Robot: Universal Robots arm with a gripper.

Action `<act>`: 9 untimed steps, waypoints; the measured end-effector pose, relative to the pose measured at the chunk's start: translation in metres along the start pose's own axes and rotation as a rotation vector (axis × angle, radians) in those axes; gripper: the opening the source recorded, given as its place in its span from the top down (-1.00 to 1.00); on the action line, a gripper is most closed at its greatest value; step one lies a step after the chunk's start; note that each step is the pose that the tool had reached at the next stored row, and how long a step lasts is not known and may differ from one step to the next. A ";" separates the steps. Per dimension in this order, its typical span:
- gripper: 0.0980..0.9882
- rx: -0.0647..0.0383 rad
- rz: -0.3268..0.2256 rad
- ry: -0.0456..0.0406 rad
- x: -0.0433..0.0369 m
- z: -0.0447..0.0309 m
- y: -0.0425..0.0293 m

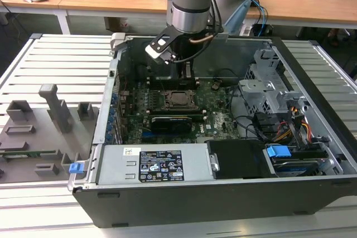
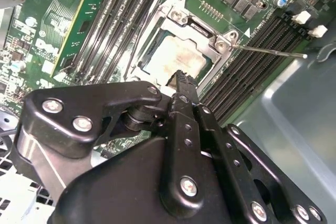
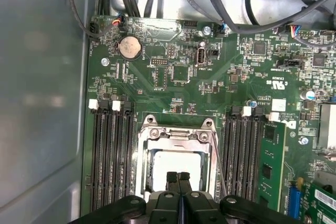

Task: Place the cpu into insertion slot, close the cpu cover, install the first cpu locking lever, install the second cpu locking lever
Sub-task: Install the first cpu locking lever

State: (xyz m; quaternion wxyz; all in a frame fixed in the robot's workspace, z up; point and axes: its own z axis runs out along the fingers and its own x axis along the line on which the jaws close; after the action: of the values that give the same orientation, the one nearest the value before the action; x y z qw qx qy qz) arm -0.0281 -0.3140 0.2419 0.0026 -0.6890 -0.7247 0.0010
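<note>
Both wrist views near insertion slot (image 2: 184, 19) (image 3: 176, 132)

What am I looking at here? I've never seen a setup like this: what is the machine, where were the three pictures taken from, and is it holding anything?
It is one robot arm reaching down into an open computer case that lies on a slatted table. The exterior view comes from a camera standing off the arm. Both wrist views come from cameras riding on the arm, looking past its black fingers at the green circuit board. Under the fingers sits the square chip, pale on top, framed by a silver metal cover. The fingers are pressed together with nothing between them, their tips just over the chip; whether they touch it cannot be judged. Grey plastic holders stand on the table at the exterior view's left.
</note>
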 end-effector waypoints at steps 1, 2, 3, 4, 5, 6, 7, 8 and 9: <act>0.97 0.000 0.000 0.0000 0.0000 -0.0015 0.0000; 0.97 0.000 0.000 0.0000 0.0000 -0.0028 0.0000; 0.97 0.000 0.000 0.0000 0.0000 -0.0040 0.0000; 0.97 0.000 0.000 0.0000 0.0000 -0.0059 0.0000; 0.97 0.000 0.000 0.0000 0.0000 -0.0075 0.0000; 0.97 0.000 0.000 -0.0001 0.0000 -0.0107 -0.0001; 0.97 0.000 0.000 -0.0001 0.0000 -0.0161 -0.0001; 0.97 0.000 0.000 -0.0002 0.0001 -0.0188 -0.0001; 0.97 0.000 0.000 -0.0001 0.0001 -0.0209 -0.0001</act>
State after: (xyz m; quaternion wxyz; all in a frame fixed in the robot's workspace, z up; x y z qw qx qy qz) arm -0.0281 -0.3140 0.2628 0.0025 -0.6890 -0.7247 0.0011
